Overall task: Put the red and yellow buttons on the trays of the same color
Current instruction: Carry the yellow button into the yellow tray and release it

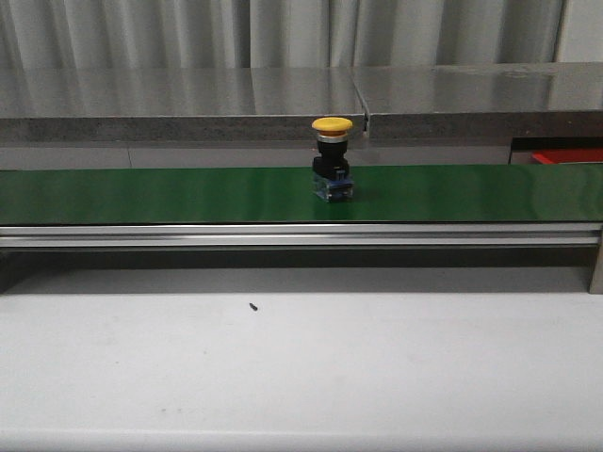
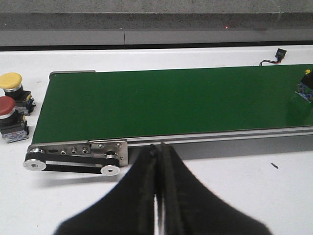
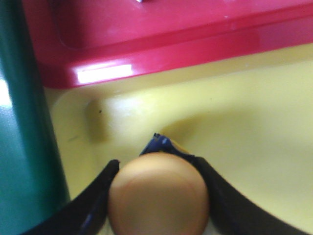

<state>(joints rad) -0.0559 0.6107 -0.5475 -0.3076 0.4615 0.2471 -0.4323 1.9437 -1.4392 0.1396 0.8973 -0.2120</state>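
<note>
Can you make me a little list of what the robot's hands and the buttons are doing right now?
On belt: yellow-capped push button upright on green conveyor belt
Right gripper: jaws shut on another yellow-capped button, over yellow plastic tray
Beside it: red plastic tray
Left gripper: jaws shut, empty
Waiting past the belt's end: red-capped button, yellow-capped one

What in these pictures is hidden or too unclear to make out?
- Right wrist view: the held yellow button is a close blur; its body hides behind its cap and the right gripper.
- Same view: the red tray and yellow tray are cut off by the edges.
- Left wrist view: the belt button is tiny and clipped.
- Front view: neither arm shows.
</note>
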